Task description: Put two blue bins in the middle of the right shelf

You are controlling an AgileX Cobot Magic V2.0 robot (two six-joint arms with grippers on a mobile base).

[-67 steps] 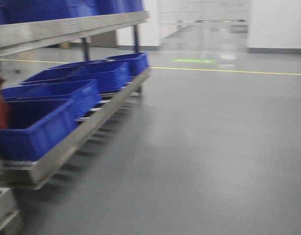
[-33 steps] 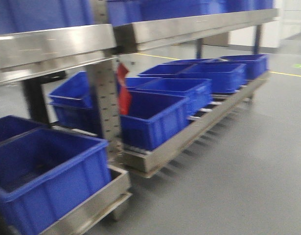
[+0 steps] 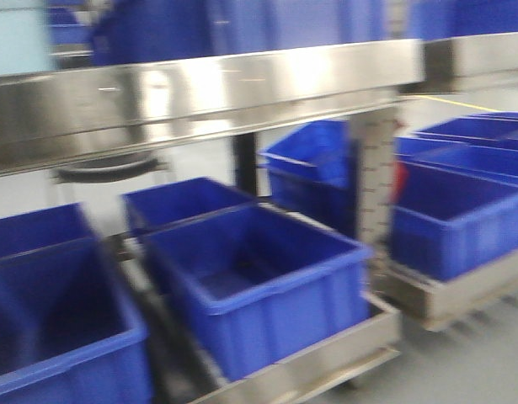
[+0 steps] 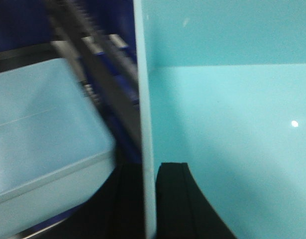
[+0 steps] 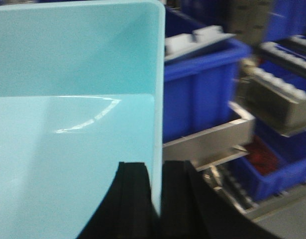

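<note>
In the left wrist view my left gripper (image 4: pixel 149 199) is shut on the thin side wall of a pale blue bin (image 4: pixel 227 124), one finger on each side of it. A second pale blue surface (image 4: pixel 43 124) lies left of that wall; I cannot tell if it is the other bin. In the right wrist view my right gripper (image 5: pixel 156 199) is shut on the right wall of a pale blue bin (image 5: pixel 73 139). A rack tier with a shiny steel front rail (image 3: pixel 242 84) and a perforated post (image 3: pixel 375 185) fills the blurred front view. Neither gripper shows there.
Several dark royal-blue bins (image 3: pixel 259 286) stand on the rack's low tier, more on the tier above. A second rack section with dark blue bins (image 3: pixel 461 210) is at the right. Dark blue bins (image 5: pixel 202 84) and steel rails (image 5: pixel 212 139) lie right of my right gripper.
The front view has swung left along the racks: the open grey floor has shrunk to a patch at the lower right of the picture and the steel rail and low-tier dark blue bins now fill it, closer.
</note>
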